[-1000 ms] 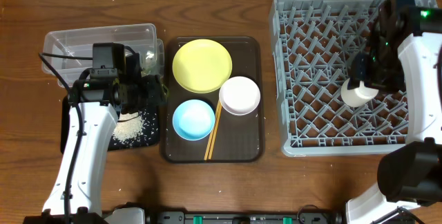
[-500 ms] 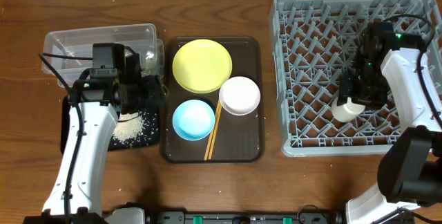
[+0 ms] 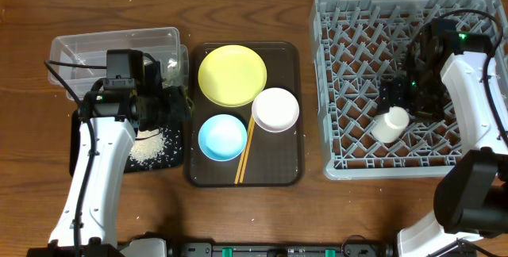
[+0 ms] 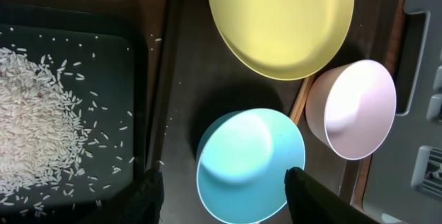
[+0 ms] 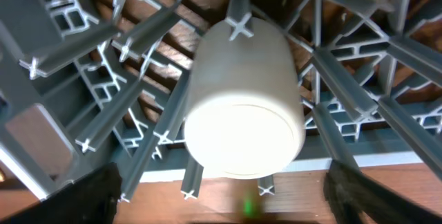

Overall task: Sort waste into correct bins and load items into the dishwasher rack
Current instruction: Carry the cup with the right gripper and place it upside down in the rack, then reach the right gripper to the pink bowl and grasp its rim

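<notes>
There was one yellow plate (image 3: 232,74), two bowls, one light blue (image 3: 221,136) and one white (image 3: 275,109), one pair of chopsticks (image 3: 245,152) and one small white cup (image 3: 390,124). A brown serving tray (image 3: 286,170) held the plate at the back, the two bowls in front of it, and the chopsticks lying between the bowls. The grey rack (image 3: 373,166) held only the cup, which lay tilted on its side among the pegs near the front. A shallow black tray (image 3: 176,152) held a heap of loose rice (image 3: 151,147); behind it, the clear tub (image 3: 79,47) held a small pale lump at its right end, too unclear to name. All of this sat on a brown wooden table (image 3: 238,7). The left gripper (image 4: 222,175) hung to the left of the blue bowl, its fingers apart with nothing between them. The right gripper (image 5: 221,182) stood over the cup with its fingers spread wide on either side, touching nothing.
</notes>
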You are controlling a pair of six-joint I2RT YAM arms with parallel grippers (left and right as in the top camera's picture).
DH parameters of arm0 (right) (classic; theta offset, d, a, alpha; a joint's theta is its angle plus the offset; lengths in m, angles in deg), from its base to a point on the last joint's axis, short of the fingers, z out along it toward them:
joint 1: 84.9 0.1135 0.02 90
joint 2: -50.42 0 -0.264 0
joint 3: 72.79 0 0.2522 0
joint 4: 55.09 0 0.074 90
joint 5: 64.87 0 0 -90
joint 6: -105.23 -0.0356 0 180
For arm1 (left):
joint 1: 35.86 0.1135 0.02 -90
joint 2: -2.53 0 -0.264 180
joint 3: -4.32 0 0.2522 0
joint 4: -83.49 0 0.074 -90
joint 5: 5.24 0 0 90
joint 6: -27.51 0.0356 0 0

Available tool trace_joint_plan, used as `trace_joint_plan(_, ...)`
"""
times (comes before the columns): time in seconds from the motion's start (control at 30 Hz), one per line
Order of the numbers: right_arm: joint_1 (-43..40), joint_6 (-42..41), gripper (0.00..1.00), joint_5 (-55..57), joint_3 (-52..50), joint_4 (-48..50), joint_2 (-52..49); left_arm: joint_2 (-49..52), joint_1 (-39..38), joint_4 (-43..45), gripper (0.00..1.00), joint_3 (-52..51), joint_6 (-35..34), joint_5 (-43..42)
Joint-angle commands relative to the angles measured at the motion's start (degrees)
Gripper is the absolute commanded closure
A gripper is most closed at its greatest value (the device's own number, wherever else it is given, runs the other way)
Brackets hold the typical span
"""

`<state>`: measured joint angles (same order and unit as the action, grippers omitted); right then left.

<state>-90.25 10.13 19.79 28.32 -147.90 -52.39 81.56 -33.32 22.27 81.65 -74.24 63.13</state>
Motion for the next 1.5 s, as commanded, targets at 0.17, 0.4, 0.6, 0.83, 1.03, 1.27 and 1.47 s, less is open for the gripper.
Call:
trace_joint_plan(0.17,0.1,1.6,0.01,-8.5,2.0,1.8,1.7,-0.4,0.2,-0.2,0.41,0.4,0.8,0.5)
trace_joint_plan(0.4,2.6,1.6,0.01,-8.7,9.5,4.3,4.1,-0.4,0.2,-0.3,0.40,0.4,0.8,0.5)
trace_joint_plan(0.6,11.8,7.5,0.07,-14.4,10.7,14.0,6.3,-0.4,0.2,-3.5,0.41,0.4,0.2,7.3)
trace_joint_plan(0.83,26.2,7.3,0.09,-7.2,10.1,24.4,1.2,-0.4,0.2,-8.1,0.40,0.4,-6.2,18.7)
trace_joint_plan(1.03,33.0,3.0,0.13,3.0,10.1,28.2,-6.1,-0.4,0.2,-8.4,0.40,0.4,-6.1,18.7)
trace_joint_plan(1.27,35.0,-5.0,0.32,7.1,10.1,26.5,-14.7,-0.4,0.2,-8.6,0.40,0.4,-6.1,18.7)
trace_joint_plan(1.47,34.7,-5.6,0.47,6.6,10.1,23.1,-19.8,-0.4,0.2,-8.6,0.40,0.4,-6.1,18.7)
